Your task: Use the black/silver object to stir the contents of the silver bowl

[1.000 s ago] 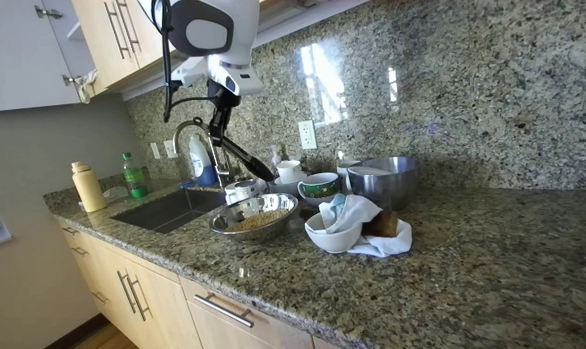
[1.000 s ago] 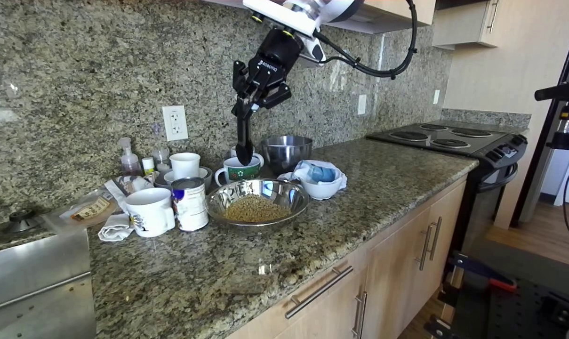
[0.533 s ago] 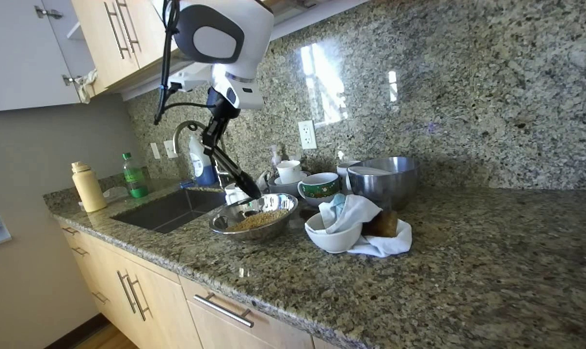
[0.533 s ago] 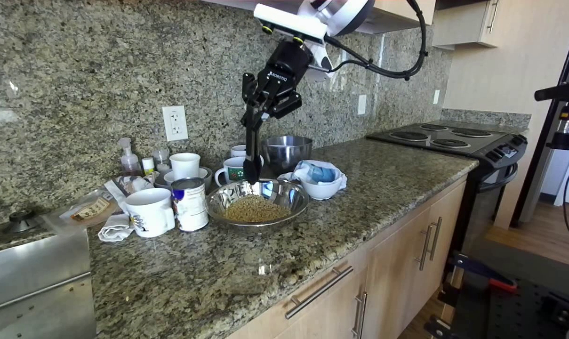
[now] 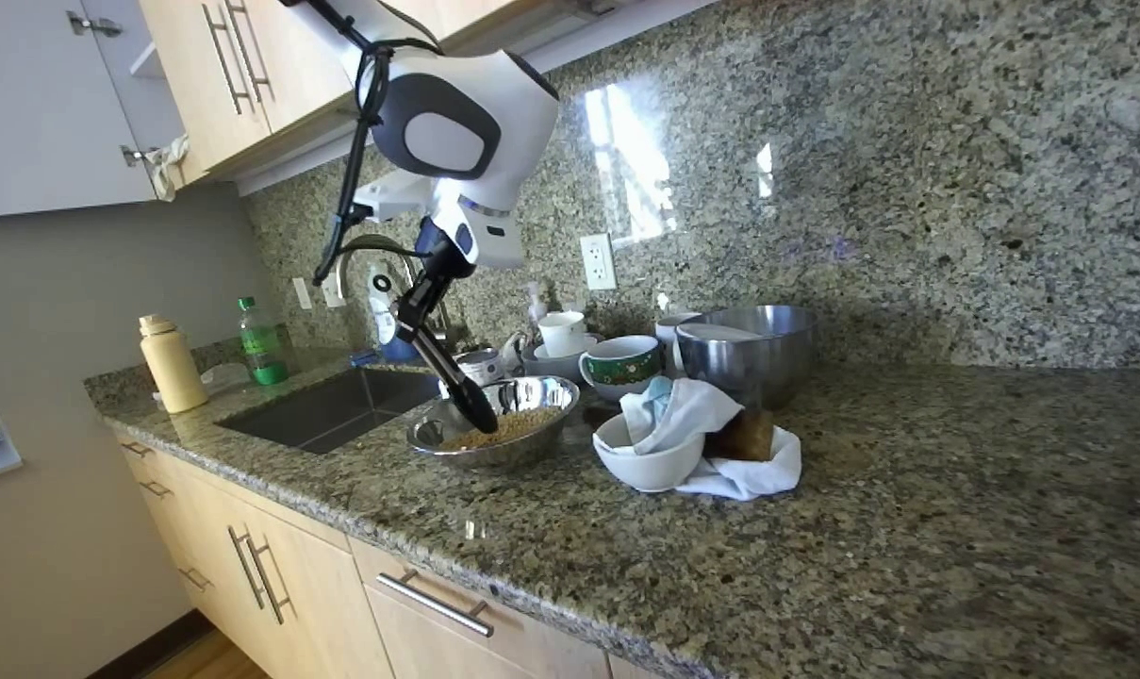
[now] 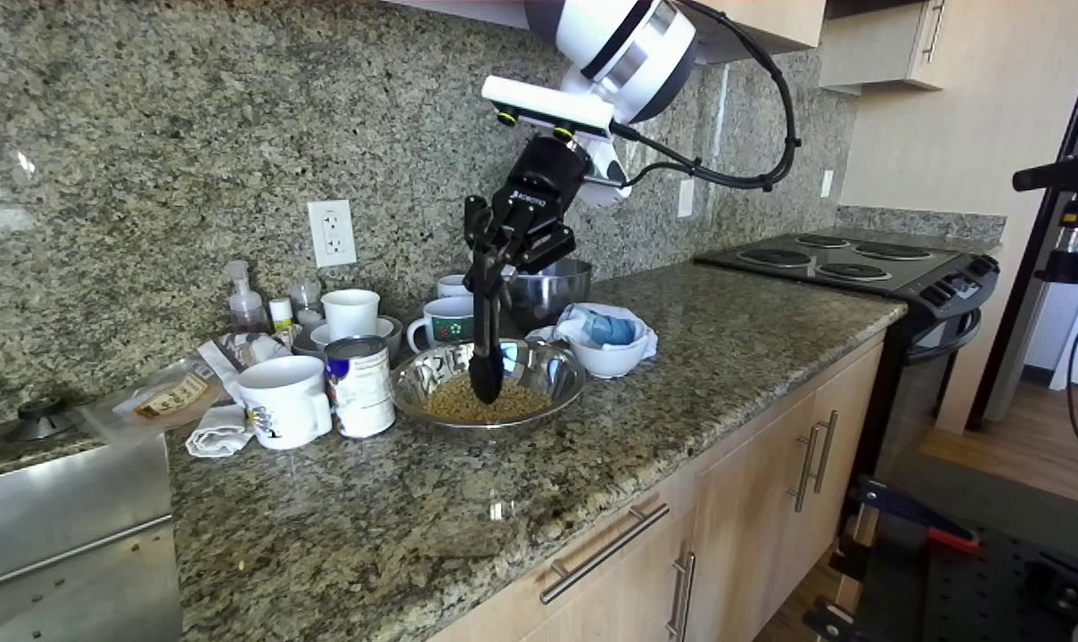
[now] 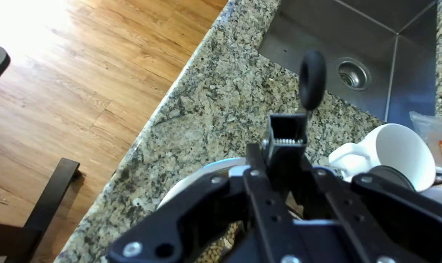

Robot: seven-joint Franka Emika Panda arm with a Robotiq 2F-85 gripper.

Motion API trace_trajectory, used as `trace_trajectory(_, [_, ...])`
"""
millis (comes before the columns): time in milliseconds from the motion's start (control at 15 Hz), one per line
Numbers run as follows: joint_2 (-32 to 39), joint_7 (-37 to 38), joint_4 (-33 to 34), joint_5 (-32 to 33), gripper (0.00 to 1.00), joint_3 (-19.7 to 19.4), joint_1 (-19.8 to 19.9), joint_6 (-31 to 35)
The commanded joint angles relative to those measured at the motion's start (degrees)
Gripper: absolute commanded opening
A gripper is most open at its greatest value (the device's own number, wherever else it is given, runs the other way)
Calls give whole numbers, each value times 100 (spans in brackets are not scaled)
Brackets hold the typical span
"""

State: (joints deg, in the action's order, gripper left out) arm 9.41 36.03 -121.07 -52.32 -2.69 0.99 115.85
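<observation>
My gripper (image 6: pixel 489 267) is shut on the black/silver object, a tong-like utensil with a black tip (image 6: pixel 486 379), and holds it slanting downward. In the wrist view the utensil's silvery spring hinge (image 7: pixel 287 140) and black ring stick up between the fingers (image 7: pixel 281 162). The silver bowl (image 5: pixel 527 455) stands on the counter, also in an exterior view (image 6: pixel 555 382), with tan grains (image 5: pixel 524 422) inside. The utensil's black tip is inside the bowl at the grains; I cannot tell how deep. In the wrist view the gripper hides most of the bowl (image 7: pixel 186 182).
A white mug (image 6: pixel 284 401) and a can (image 6: pixel 360 388) stand close beside the bowl. A green-patterned cup (image 5: pixel 623 363), a steel pot (image 5: pixel 749 354) and a small white bowl (image 5: pixel 650 467) with cloths are on its other side. The sink (image 5: pixel 343 405) lies beyond.
The arm has come down with the utensil. The utensil's tip has moved from above and behind the bowl, over the rim, down into it at the grains. The bowl has not moved.
</observation>
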Motion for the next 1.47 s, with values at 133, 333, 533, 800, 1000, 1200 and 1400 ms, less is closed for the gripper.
trace_trajectory(133, [436,121,358,10,5,-96,154,-673])
trace_trajectory(333, [593,260,498,151,5,-178,126,-598])
trace_trajectory(533, [560,314,525,319,5,-200,9,-179])
trace_trajectory(800, [534,260,513,511,5,-137,-98,499])
trace_trajectory(1000, [540,87,481,373,5,-40,-162,1051])
trace_trajectory(1200, [634,-144,615,148,5,78,-153,1339])
trace_trajectory(1400, [731,-351,808,-56,5,146,-88,1112])
